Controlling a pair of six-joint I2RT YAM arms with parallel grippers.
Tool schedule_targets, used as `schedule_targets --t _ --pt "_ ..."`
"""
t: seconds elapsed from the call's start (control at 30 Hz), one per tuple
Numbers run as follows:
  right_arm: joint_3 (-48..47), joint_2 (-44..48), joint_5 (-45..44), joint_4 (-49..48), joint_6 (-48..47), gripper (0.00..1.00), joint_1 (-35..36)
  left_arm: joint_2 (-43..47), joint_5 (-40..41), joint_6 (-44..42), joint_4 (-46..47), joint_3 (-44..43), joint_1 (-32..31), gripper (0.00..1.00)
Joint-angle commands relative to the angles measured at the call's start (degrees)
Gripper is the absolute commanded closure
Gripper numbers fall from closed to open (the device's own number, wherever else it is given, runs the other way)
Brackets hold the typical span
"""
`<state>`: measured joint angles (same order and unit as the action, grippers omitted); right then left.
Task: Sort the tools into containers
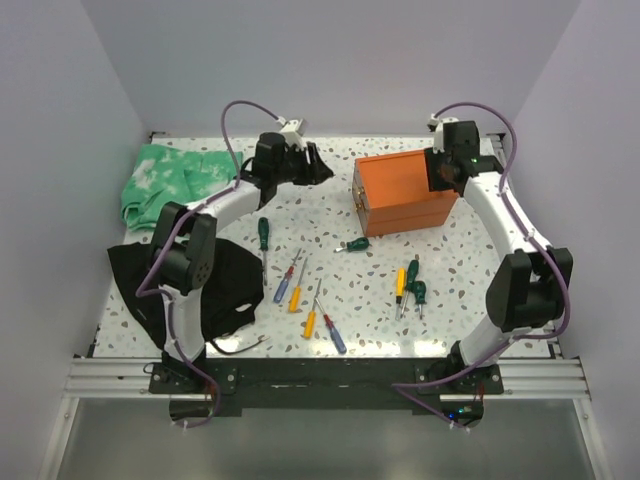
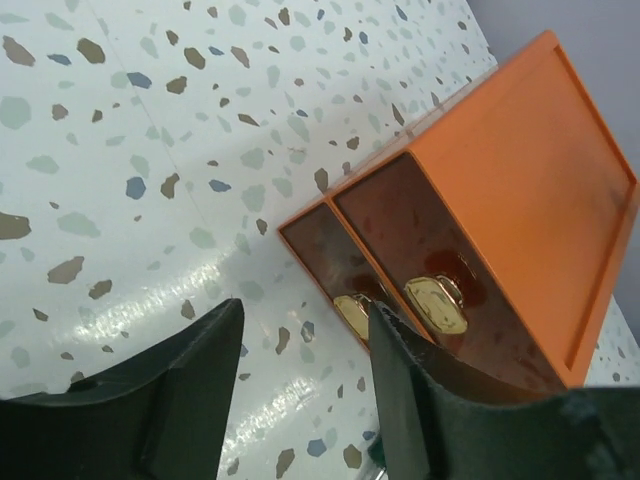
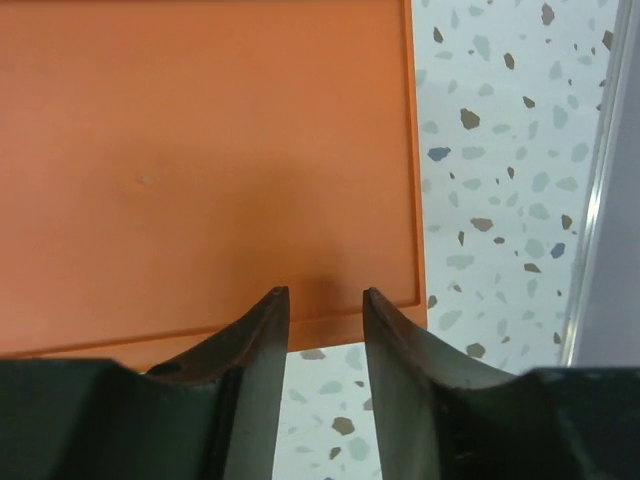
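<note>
The orange chest (image 1: pixel 405 192) stands at the back right of the table, its two dark drawer fronts (image 2: pixel 420 235) shut, each with a brass knob (image 2: pixel 437 303). My left gripper (image 2: pixel 305 320) is open and empty, just left of the chest's front (image 1: pixel 318 168). Open too, the right gripper (image 3: pixel 325 300) hovers over the chest's top (image 3: pixel 200 160) at its right edge (image 1: pixel 440 175). Several screwdrivers lie loose on the table: a green one (image 1: pixel 263 233), a stubby green one (image 1: pixel 354 244), a blue one (image 1: pixel 286 283), an orange one (image 1: pixel 297 295) and a yellow one (image 1: pixel 400 285).
A green cloth (image 1: pixel 170 180) lies at the back left and a black cloth (image 1: pixel 225 290) at the front left under the left arm. Grey walls close in the table on three sides. More screwdrivers (image 1: pixel 333 335) lie near the front edge.
</note>
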<state>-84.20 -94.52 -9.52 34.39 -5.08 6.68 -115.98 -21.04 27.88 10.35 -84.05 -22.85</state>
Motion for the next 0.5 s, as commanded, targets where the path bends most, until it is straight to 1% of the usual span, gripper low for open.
schedule_targets --t 0.0,0.03,0.07,0.13,0.3,0.47 --pt "-8.4 -0.8 7.6 0.2 3.0 0.56 -0.1 0.8 -6.8 3.4 -1.9 4.7 -0.1 0.4" --pt "-9.7 -1.4 9.3 0.2 3.0 0.55 -0.1 0.2 -7.5 4.3 -0.2 5.1 -0.2 0.38" --pt "-10.4 -2.5 9.3 0.0 3.2 0.52 -0.1 -0.2 -7.6 5.0 0.5 5.1 -0.3 0.37" --pt "-11.0 -3.5 10.7 -0.7 4.1 0.51 -0.1 -1.9 -7.6 6.2 1.5 4.2 -0.5 0.35" --pt "-12.0 -6.5 10.4 -1.3 4.4 0.5 0.3 -5.2 -8.7 8.1 3.4 0.8 -1.5 0.35" --pt "-10.1 -6.4 10.0 -1.5 3.9 0.49 0.3 -7.7 -8.0 8.3 3.9 -1.0 -3.4 0.35"
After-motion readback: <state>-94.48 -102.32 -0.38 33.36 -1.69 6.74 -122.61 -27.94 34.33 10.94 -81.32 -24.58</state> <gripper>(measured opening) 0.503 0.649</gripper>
